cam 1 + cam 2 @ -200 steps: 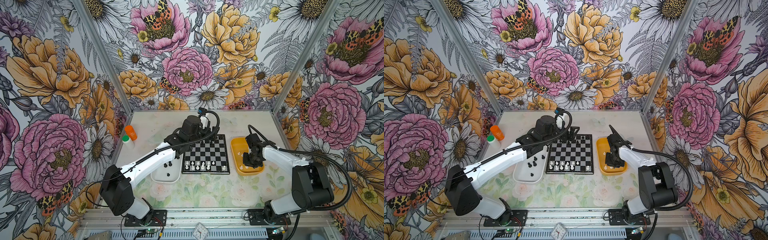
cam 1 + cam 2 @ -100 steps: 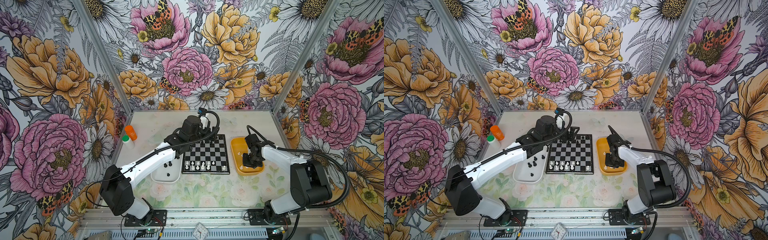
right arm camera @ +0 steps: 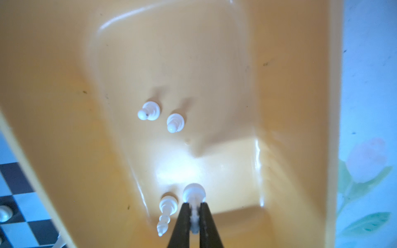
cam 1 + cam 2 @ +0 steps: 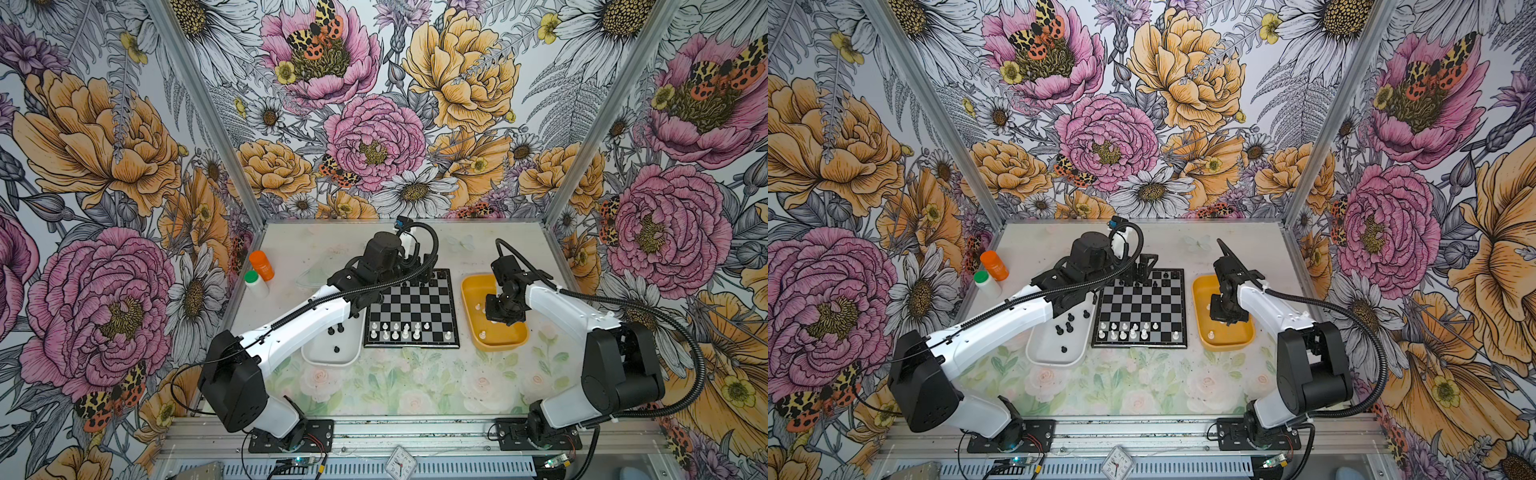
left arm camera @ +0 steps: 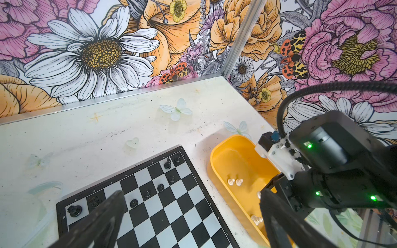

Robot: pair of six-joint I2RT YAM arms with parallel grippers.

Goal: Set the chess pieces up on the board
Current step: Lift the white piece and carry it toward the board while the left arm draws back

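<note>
- Pinched tight in the right gripper (image 3: 195,206): a tiny white plastic chess piece (image 3: 194,192), down inside the yellow plastic tray (image 3: 53,107).
- Just beside it: one taller white piece (image 3: 168,206); farther off in the tray, two little white pawns (image 3: 150,111).
- Over the far edge of the flat black-and-silver checkered board (image 4: 415,299): the left gripper (image 5: 190,193), spread wide, holding nothing.
- On the board: black pieces (image 5: 147,193) at the far end, white pieces (image 4: 395,330) at the near end.
- In the white plastic tray (image 4: 328,356): a few loose black pieces (image 4: 336,330).

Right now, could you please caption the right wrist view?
Right jaws clamp a white chess piece inside the yellow tray.
</note>
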